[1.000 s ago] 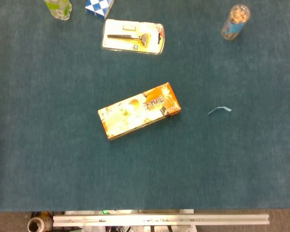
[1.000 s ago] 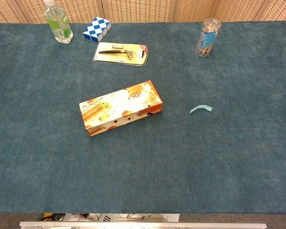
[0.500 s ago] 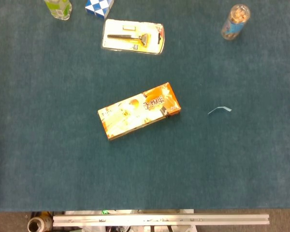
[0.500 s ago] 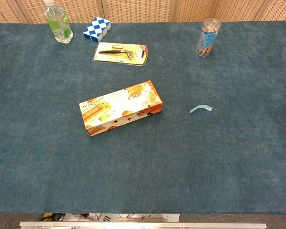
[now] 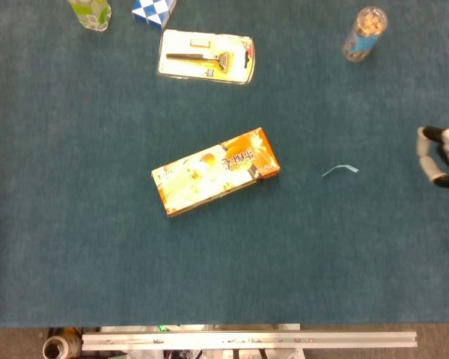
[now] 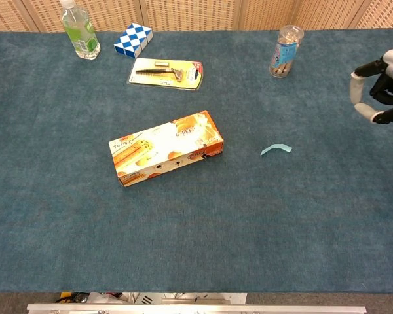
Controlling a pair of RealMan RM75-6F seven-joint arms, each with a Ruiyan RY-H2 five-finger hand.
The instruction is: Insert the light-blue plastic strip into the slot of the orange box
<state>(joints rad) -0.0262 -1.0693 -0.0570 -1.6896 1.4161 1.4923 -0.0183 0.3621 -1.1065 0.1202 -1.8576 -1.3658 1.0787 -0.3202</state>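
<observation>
The orange box [image 5: 215, 170] [image 6: 166, 147] lies flat and slanted near the middle of the blue table. To its right, apart from it, the small light-blue plastic strip [image 5: 340, 170] [image 6: 276, 150] lies bent on the cloth. My right hand [image 5: 443, 157] [image 6: 380, 88] shows at the right edge of both views, further right than the strip, with its fingers curved and nearly closed and nothing in them. It touches neither the strip nor the box. Neither view shows my left hand.
Along the far edge stand a green-labelled bottle [image 6: 80, 33], a blue-and-white cube [image 6: 133, 39], a carded razor pack [image 6: 166, 70] and a clear jar [image 6: 285, 51]. A metal rail [image 5: 247, 340] runs along the table's near edge.
My right hand has come into view at the right edge; before, neither hand was visible. The box and the strip have not moved.
</observation>
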